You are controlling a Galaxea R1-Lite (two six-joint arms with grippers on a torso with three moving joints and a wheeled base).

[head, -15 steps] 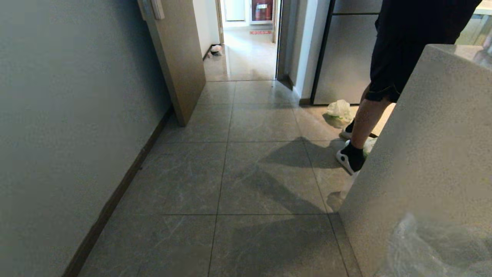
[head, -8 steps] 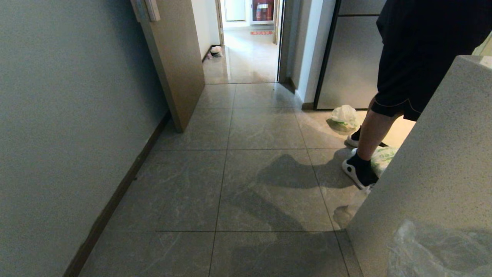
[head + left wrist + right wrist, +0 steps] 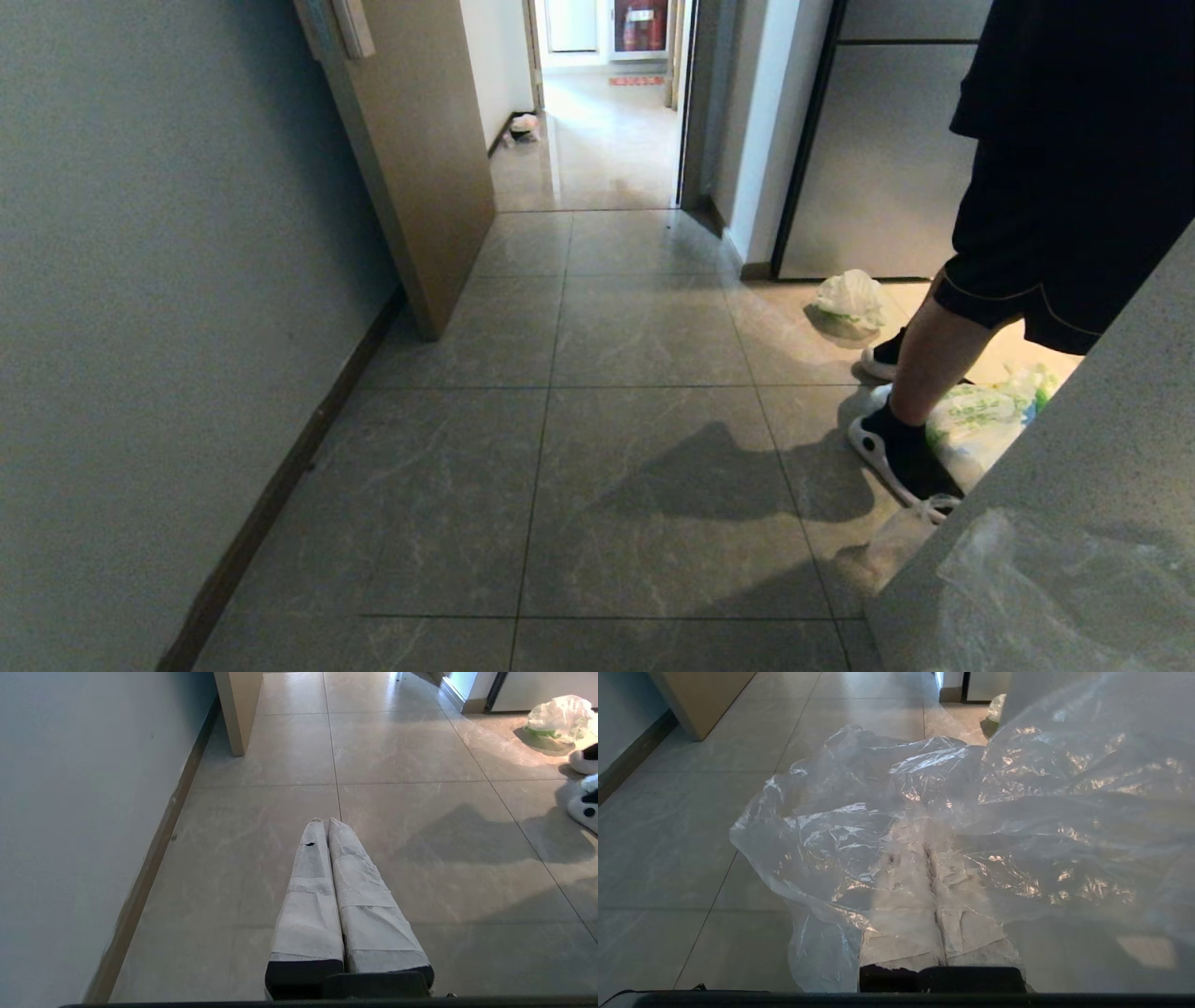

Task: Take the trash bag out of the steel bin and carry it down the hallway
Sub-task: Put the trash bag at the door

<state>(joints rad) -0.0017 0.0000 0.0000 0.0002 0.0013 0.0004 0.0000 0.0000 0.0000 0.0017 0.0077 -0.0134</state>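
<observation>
The trash bag (image 3: pixel 859 826) is a clear, crinkled plastic sheet billowing over my right gripper (image 3: pixel 927 845), which is shut on it; the taped fingers (image 3: pixel 901 933) show through the film. A fold of the same bag (image 3: pixel 1055 597) fills the lower right corner of the head view. My left gripper (image 3: pixel 325 820) is shut with nothing in it, held level above the hallway tiles (image 3: pixel 644 467). The steel bin is out of view.
A person (image 3: pixel 1055 187) stands at the right, one shoe (image 3: pixel 892 453) on the tiles beside a white green-printed bag (image 3: pixel 980 420). A small white bag (image 3: pixel 850 299) lies by the fridge (image 3: pixel 878 159). Wall (image 3: pixel 140 327) on the left, open door (image 3: pixel 420 168) ahead, speckled counter (image 3: pixel 1083 439) at right.
The whole head view has shifted: the floor, door and person have slid lower, the person also rightward, so the camera has moved forward. More of the green-printed bag shows behind the person's leg.
</observation>
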